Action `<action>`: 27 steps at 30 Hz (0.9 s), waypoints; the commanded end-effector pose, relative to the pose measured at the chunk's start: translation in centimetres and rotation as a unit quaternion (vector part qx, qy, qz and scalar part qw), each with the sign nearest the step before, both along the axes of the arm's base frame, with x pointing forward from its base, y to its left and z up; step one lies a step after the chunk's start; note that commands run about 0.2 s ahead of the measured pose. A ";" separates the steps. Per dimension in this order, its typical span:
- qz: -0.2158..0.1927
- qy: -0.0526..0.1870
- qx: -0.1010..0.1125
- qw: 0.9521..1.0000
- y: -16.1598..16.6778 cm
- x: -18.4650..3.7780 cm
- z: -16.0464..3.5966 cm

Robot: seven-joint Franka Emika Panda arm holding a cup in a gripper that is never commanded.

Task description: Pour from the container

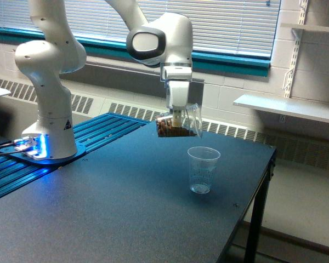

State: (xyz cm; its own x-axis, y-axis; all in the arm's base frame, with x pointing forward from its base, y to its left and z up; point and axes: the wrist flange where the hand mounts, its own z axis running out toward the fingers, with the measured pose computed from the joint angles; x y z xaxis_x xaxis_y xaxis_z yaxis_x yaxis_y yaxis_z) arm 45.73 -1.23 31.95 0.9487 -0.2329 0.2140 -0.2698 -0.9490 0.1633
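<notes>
The dark table (98, 219) fills most of the exterior view, its surface matte and speckled. At the exterior view's left, the white robot arm (49, 82) stands on a base lit blue, mounted on blue ribbed rails (88, 137). The arm's upper links reach across toward the exterior view's right and end in a wrist pointing nearly level. Behind the table, a window with closed blinds (225, 22) sits above a teal sill, and a white wall shelf (288, 107) projects at the exterior view's right.

The gripper (177, 116) extends from the wrist, clamped on the container (178, 125). The container is held in the air, well above the table, tipped on its side with its open mouth toward the exterior view's right. Brown granular contents lie along its lower wall.

A clear plastic cup (203, 170) stands upright on the table, below the container and slightly toward the exterior view's right, apart from it.
</notes>
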 end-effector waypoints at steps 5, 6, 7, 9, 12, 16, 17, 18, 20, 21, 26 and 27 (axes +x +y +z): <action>-0.008 0.005 -0.023 1.000 0.8 0.7 0.5; -0.008 0.006 -0.026 1.000 0.8 0.7 0.6; -0.008 0.008 -0.027 1.000 0.8 0.7 0.5; -0.007 0.010 -0.029 0.999 0.9 0.7 0.5; -0.006 0.013 -0.036 0.999 0.9 0.7 0.5; -0.001 0.018 -0.045 0.999 1.1 0.8 0.5; 0.000 0.020 -0.046 0.999 1.1 0.8 0.4; 0.000 0.021 -0.047 0.999 1.2 0.7 0.4; 0.002 0.024 -0.052 0.998 1.2 0.7 0.4; 0.002 0.025 -0.053 0.998 1.2 0.7 0.3; 0.007 0.032 -0.062 0.998 1.4 0.7 0.1; 0.007 0.034 -0.065 0.997 1.5 0.7 0.1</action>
